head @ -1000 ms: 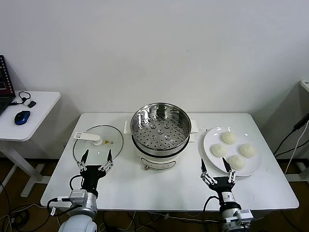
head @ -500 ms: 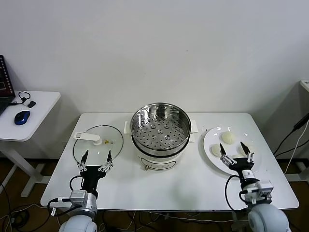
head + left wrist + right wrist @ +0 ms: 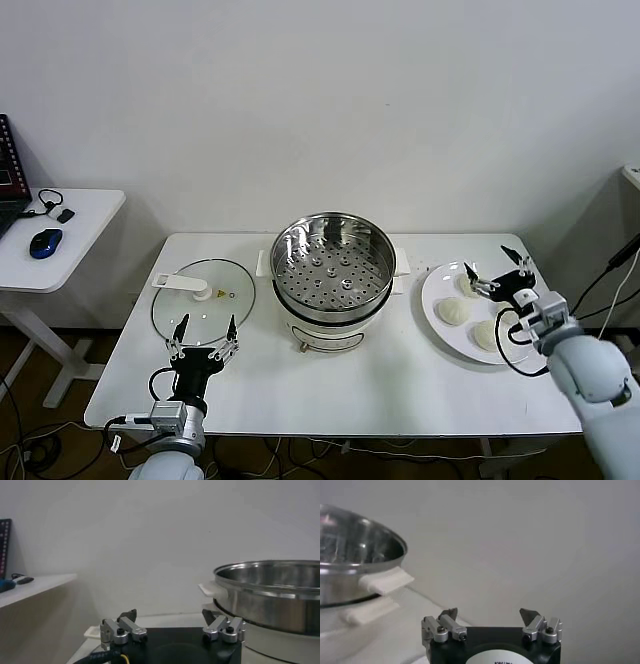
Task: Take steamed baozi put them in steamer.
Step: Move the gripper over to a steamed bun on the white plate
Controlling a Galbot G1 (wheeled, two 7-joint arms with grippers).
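The steel steamer (image 3: 334,268) stands at the table's middle on its white cooker base, its perforated tray bare. It also shows in the left wrist view (image 3: 272,596) and the right wrist view (image 3: 355,562). Cream-white baozi (image 3: 455,312) lie on a white plate (image 3: 432,296) at the right; three show, the rest hidden behind my right arm. My right gripper (image 3: 495,269) is open and empty, hovering over the plate's far side. In its own view (image 3: 489,615) its jaws stand wide apart. My left gripper (image 3: 205,331) is open and empty at the front left (image 3: 172,615).
A round glass lid (image 3: 203,295) with a white handle lies flat on the table left of the steamer, just beyond my left gripper. A side desk (image 3: 60,235) with a blue mouse stands farther left. The table's front edge runs just below my left gripper.
My right arm has swung from the table's front edge out to the right and up over the plate, now covering part of the baozi. My left gripper has hardly moved.
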